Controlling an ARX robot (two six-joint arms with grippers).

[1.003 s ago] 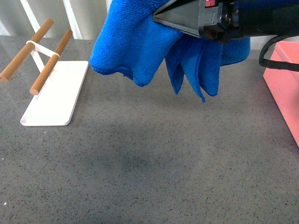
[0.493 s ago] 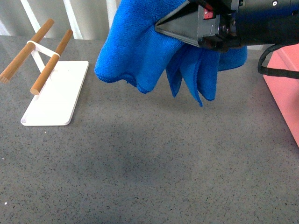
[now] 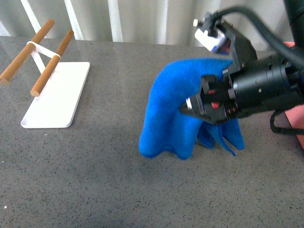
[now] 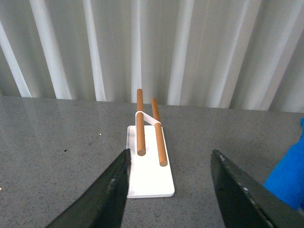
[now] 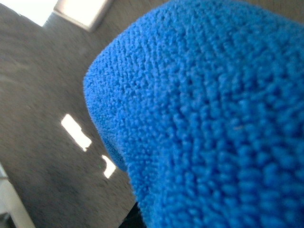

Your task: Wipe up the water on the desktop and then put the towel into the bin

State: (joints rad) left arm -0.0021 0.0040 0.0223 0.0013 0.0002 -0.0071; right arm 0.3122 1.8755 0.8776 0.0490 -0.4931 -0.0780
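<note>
Gripping the blue microfibre towel (image 3: 166, 118) with jaws clamped in its folds, the right gripper (image 3: 190, 107) is dangling it mid-table (image 3: 95, 180), hem apparently brushing the surface. No water is showing, so wiping is probably finishing. Binning is remaining: the pink bin (image 3: 299, 121) is waiting at 3 o'clock. The left gripper (image 4: 170, 156) is hovering, jaws apart, facing the white tray (image 4: 149, 183).

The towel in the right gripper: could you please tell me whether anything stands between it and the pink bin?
Nothing visible does. The towel hangs from the right gripper, and the bin shows at the front view's right edge, partly hidden behind that arm. The white tray sits off on the opposite side.
</note>
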